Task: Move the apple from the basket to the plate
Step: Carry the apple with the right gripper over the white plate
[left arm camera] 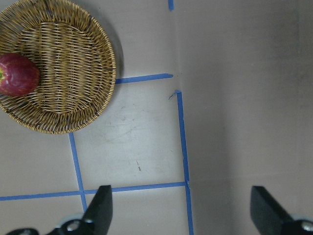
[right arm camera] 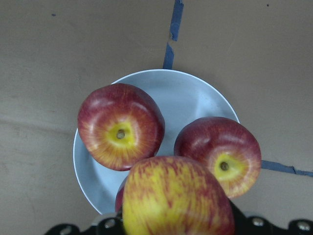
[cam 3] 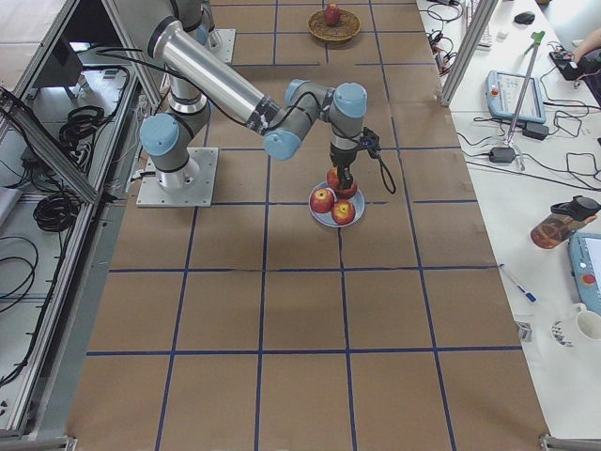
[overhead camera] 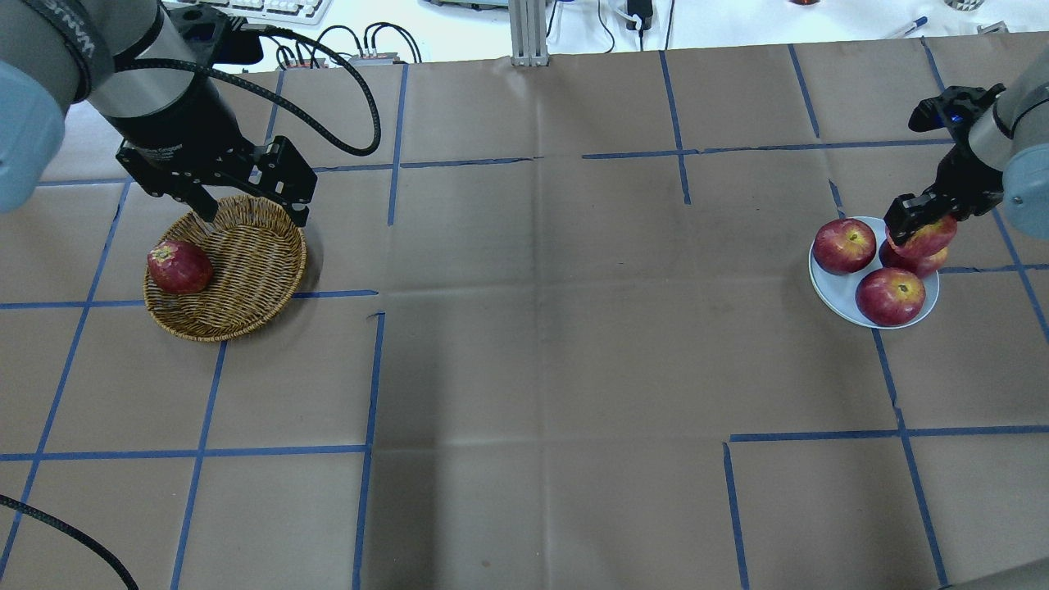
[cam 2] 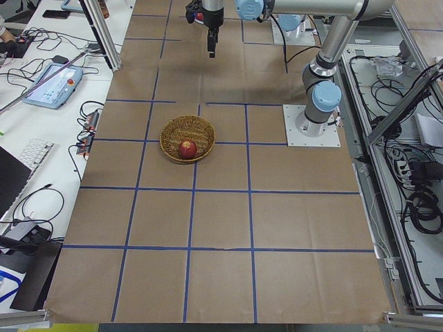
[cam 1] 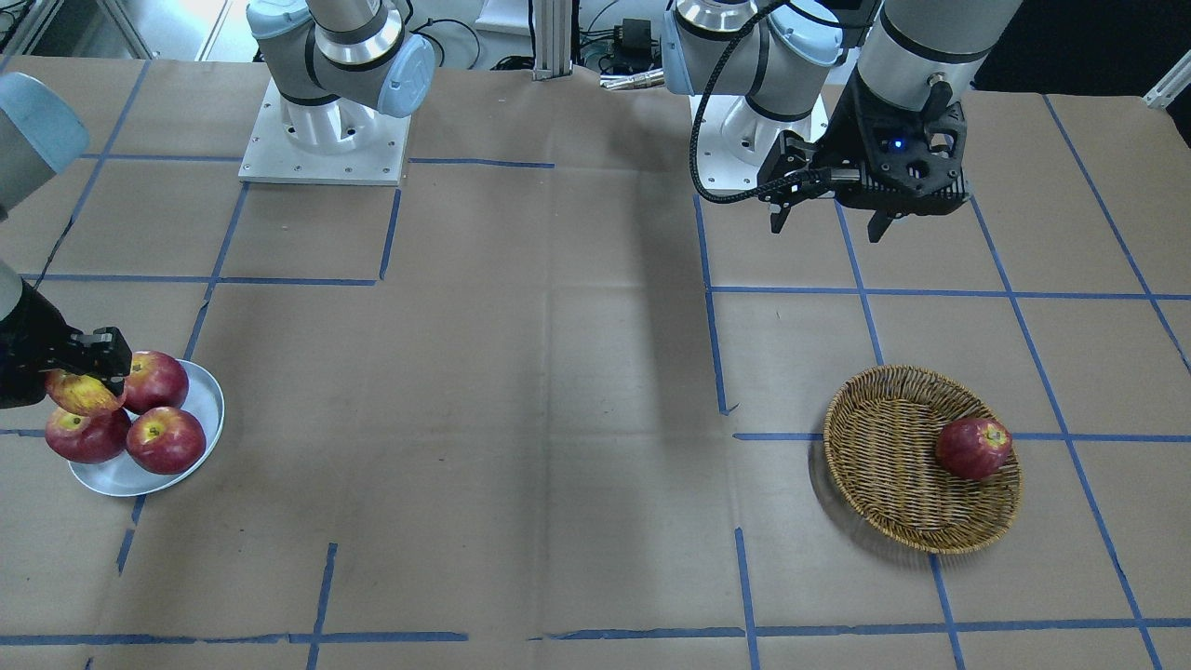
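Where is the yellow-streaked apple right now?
The apple is at the overhead view's right side, held in the right gripper over the plate, just above three dark red apples; whether it touches them is unclear.

Front and overhead views face each other, sharing plate (cam 1: 121,480) and basket (cam 1: 884,465).

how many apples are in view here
5. Three dark red apples lie on the plate; the streaked apple is in the right pincer just above them; a fifth apple sits in the basket. None seem hidden.
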### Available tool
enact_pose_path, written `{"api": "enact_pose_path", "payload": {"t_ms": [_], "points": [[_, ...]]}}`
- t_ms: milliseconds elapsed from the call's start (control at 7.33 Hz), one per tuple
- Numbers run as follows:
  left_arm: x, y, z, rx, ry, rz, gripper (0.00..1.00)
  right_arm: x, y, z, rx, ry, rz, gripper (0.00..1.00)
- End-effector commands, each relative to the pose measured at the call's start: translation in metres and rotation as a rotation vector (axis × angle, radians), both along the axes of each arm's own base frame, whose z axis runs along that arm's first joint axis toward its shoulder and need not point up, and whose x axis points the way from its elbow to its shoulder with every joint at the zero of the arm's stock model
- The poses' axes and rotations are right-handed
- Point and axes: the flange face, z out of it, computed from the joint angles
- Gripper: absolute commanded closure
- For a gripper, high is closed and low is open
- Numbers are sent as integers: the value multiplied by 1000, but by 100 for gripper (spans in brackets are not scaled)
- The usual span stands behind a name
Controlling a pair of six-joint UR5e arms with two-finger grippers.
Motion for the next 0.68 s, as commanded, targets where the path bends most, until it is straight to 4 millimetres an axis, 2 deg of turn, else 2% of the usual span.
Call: {"api": "enact_pose_path", "payload": {"t_ms": [0, 409, 545], "points": [[0, 0, 0, 1, 0, 1, 1, -1, -3, -10, 7, -2, 2, 43], [0, 0, 0, 2, 0, 0, 1, -1, -3, -15, 15, -6, -8, 43], [0, 0, -1, 2, 0, 0, 1, -3, -6, -28, 35, -17, -11, 43]]}}
